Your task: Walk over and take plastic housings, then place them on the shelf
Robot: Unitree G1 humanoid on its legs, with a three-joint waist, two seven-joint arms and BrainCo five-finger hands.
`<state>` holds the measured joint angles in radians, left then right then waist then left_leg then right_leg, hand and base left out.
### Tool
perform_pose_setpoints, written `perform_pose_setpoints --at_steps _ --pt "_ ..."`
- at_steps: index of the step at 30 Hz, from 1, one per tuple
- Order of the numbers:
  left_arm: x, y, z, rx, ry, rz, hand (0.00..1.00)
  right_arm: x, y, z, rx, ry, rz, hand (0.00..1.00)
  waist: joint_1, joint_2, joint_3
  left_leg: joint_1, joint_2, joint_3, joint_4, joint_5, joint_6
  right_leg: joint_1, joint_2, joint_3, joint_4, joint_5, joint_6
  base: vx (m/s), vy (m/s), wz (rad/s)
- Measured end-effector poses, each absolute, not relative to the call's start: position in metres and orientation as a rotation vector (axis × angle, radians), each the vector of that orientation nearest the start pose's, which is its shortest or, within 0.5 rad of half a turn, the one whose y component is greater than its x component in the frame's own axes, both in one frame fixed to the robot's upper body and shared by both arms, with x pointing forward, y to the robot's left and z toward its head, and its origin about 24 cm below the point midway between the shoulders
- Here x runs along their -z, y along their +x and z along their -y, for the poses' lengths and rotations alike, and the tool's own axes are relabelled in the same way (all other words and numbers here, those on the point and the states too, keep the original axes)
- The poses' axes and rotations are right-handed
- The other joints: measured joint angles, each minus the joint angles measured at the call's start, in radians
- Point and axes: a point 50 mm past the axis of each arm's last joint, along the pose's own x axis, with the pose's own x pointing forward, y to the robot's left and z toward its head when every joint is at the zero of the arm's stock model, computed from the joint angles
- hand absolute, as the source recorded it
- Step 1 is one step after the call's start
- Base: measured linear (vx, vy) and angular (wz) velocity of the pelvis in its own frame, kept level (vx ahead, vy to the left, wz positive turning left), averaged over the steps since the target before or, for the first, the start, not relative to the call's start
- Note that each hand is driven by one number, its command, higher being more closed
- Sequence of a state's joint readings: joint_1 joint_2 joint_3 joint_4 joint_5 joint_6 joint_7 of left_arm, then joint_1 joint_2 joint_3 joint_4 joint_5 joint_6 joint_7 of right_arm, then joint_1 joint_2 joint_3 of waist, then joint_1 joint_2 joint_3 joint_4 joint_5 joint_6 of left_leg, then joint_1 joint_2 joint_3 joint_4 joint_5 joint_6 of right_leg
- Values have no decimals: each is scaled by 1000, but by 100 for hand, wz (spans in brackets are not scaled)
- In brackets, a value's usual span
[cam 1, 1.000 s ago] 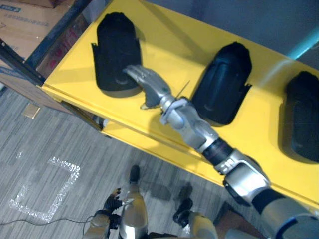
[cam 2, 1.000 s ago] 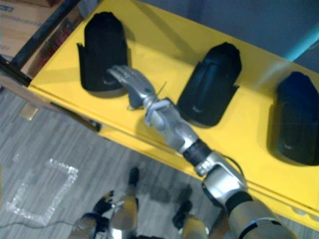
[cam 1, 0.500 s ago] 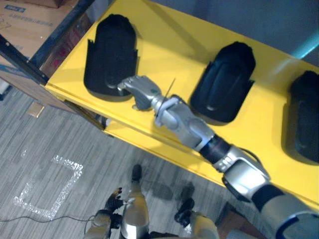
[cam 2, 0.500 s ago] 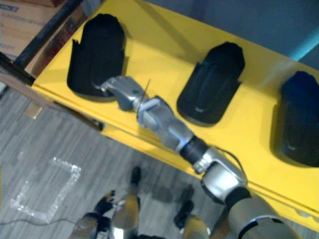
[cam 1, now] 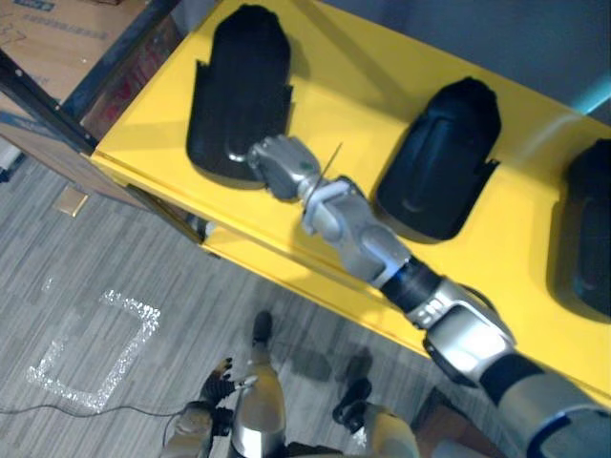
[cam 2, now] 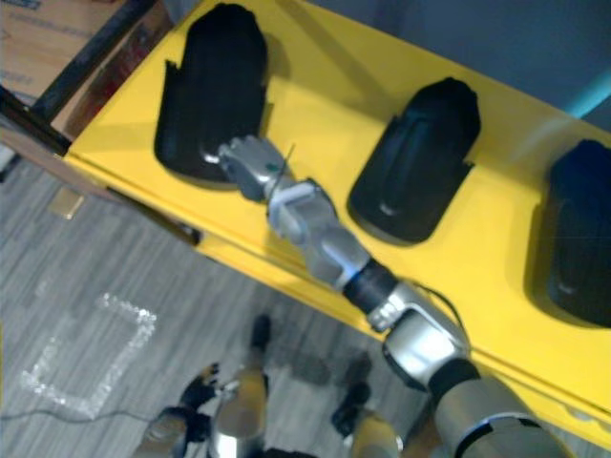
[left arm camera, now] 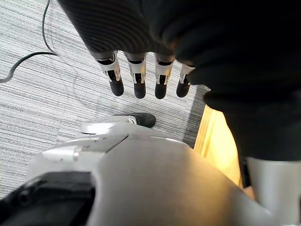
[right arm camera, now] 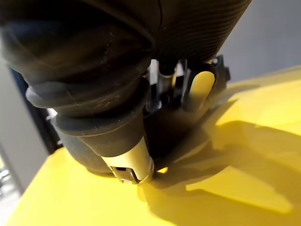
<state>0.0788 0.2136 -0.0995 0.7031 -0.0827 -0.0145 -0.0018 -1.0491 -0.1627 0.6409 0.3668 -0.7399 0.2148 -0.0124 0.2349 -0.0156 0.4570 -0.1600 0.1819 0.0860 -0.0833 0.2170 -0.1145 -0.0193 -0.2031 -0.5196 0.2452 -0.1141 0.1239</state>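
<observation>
**On a yellow shelf [cam 1: 344,76], the robot's right hand [cam 1: 277,164] grips a black housing**

Over grey carpeted floor [cam 1: 105,258], the shelf runs across the head views with a cardboard box [cam 1: 48,38] behind its far left corner. Three black plastic housings lie flat on the shelf in a row, well apart: the left housing [cam 1: 239,86], the middle housing [cam 1: 439,153] and the right housing [cam 1: 587,229] at the frame's edge. The right arm reaches across the shelf's near edge to the left housing's near end. There the hand is clenched on the part, its fingers [right arm camera: 200,89] curled onto the dark shell and its thumb [right arm camera: 134,165] down by the shelf surface beside it. The left hand [left arm camera: 136,77] hangs low over the floor, fingers straight and relaxed, holding nothing. A taped square [cam 1: 91,353] marks the carpet below.
</observation>
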Motion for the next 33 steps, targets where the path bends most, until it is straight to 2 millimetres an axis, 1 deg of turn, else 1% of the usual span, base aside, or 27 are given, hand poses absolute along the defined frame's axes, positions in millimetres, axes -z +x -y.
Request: perform_pose_setpoints --at_steps 4,11,17,22,29,33 --pt "114 164 -206 -21 153 -771 0 -227 351 -6 -230 -1283 695 100 0 -1 1 0 -1 2 0 0 0 -1 -2 1 1 0 0 0 0 0" --pt "114 163 -207 -31 129 -777 0 -226 355 -5 -188 -1264 673 100 0 -1 1 2 -1 3 0 0 0 -1 -3 2 4 0 0 0 0 0" --pt "115 163 -207 -31 130 -780 0 -225 359 -3 -178 -1266 646 100 0 -1 1 6 -1 4 0 0 0 1 -4 4 6 0 1 -3 -5 0" --pt "113 164 -210 -33 141 -772 0 -225 361 -3 -181 -1224 604 100 0 -21 11 22 -1 9 0 -1 1 16 -4 7 4 1 1 0 -3 -1" --pt "113 163 -210 -33 141 -770 0 -221 364 -1 -180 -1194 545 100 0 -25 12 37 -1 21 0 -1 2 22 -6 21 3 5 3 -8 -9 -4" --pt "113 163 -210 -33 141 -773 0 -220 368 4 -183 -1160 511 100 -2 -27 10 40 -1 28 0 -1 3 24 -4 26 -10 14 4 -22 -16 -6"
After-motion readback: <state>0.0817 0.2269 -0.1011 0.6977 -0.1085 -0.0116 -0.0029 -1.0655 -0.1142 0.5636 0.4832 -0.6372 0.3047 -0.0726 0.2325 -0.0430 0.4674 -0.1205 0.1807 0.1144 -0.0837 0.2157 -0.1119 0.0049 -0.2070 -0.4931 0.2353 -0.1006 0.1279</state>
